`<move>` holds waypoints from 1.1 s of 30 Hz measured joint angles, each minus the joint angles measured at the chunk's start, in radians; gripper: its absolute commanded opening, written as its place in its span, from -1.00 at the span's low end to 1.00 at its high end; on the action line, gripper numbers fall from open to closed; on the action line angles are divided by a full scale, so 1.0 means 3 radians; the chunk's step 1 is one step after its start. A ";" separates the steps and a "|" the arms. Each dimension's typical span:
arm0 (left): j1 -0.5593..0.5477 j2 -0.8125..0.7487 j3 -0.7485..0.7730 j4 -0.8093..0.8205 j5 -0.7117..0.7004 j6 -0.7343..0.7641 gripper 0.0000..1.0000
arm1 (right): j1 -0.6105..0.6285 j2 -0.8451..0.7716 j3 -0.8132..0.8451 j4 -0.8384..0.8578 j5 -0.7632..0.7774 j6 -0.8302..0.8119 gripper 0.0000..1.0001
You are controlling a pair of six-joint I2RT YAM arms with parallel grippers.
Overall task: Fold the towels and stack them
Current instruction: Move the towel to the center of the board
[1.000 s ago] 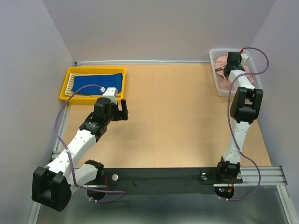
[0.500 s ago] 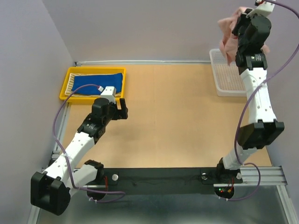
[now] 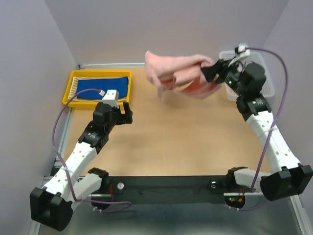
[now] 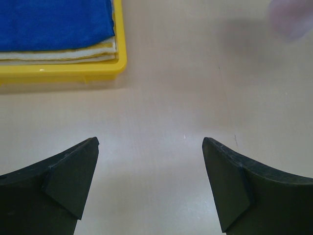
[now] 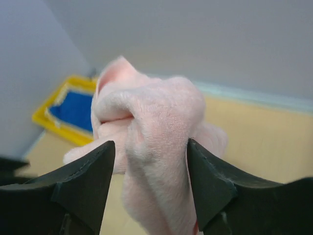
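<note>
The soft pale pink cloth towel (image 3: 177, 69) streams leftward from the right gripper (image 3: 209, 72), bunched between half-parted jaws, grip unclear, arm reaching above the table (image 3: 186, 142).

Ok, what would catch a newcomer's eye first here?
The pink towel, stretched out in mid-air above the table's far middle, one end bunched in the right tool. Next, the yellow tray at far left, a blue towel on top in it, with the left tool open just beside.
</note>
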 measured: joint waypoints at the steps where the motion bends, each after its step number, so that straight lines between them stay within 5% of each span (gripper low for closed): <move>1: 0.0000 -0.0010 0.0000 0.0000 -0.0003 0.0000 0.97 | 0.0018 -0.0080 -0.0336 0.0006 -0.0081 0.0074 0.50; 4: 0.0000 -0.0036 0.0000 0.0022 -0.0008 -0.0004 0.97 | 0.0058 -0.0345 -0.1256 -0.0271 -0.0296 0.0332 0.57; 8: 0.0000 -0.0037 0.0000 0.0043 -0.0001 -0.0018 0.97 | 0.0065 -0.0600 -0.1768 -0.0818 -0.0359 0.0460 0.54; 20: -0.0097 0.0393 -0.0005 0.0125 0.0206 -0.0760 0.88 | 0.0488 -0.0045 -0.1545 -0.1027 -0.0128 0.0235 0.48; 26: -0.0361 0.0903 0.0056 0.0224 -0.0067 -0.1300 0.73 | 0.1310 0.0697 -0.1303 -0.1036 0.0492 -0.0039 0.49; 33: -0.0554 0.1755 0.0407 0.0309 -0.0515 -0.1981 0.63 | 0.1578 0.1097 -0.1203 -0.0926 0.0899 -0.0181 0.51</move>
